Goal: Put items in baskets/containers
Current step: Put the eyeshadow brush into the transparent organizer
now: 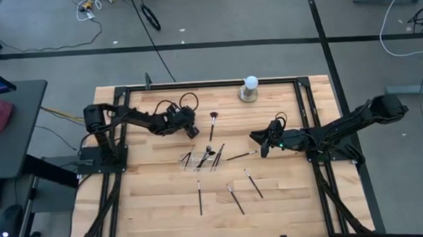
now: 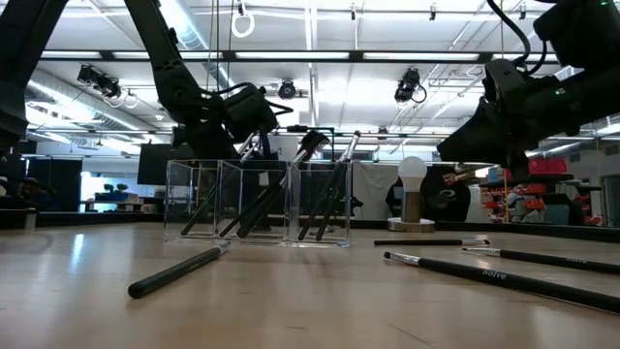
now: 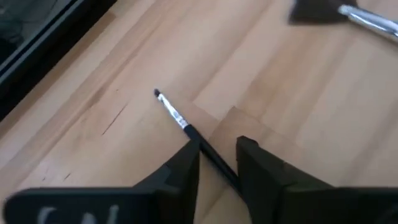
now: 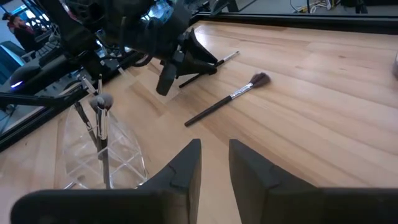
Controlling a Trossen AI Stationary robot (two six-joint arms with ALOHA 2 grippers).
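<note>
Nearest the low camera, one brush (image 2: 179, 271) lies flat on the table (image 1: 158, 201), its handle toward the near left. Two more brushes lie on the near right part of the table, long axes roughly near-to-far. A fourth brush (image 1: 241, 156) lies left-to-right just beside the right gripper (image 1: 262, 148), whose fingers stand slightly apart, holding nothing. A fluffy brush (image 1: 213, 123) lies at the far middle, head away. The clear tray (image 1: 199, 160), at the table's middle, has three compartments holding several brushes leaning head-up; the exact count cannot be told. The left gripper (image 1: 191, 132), just left of the fluffy brush, is closing on a thin brush's handle.
</note>
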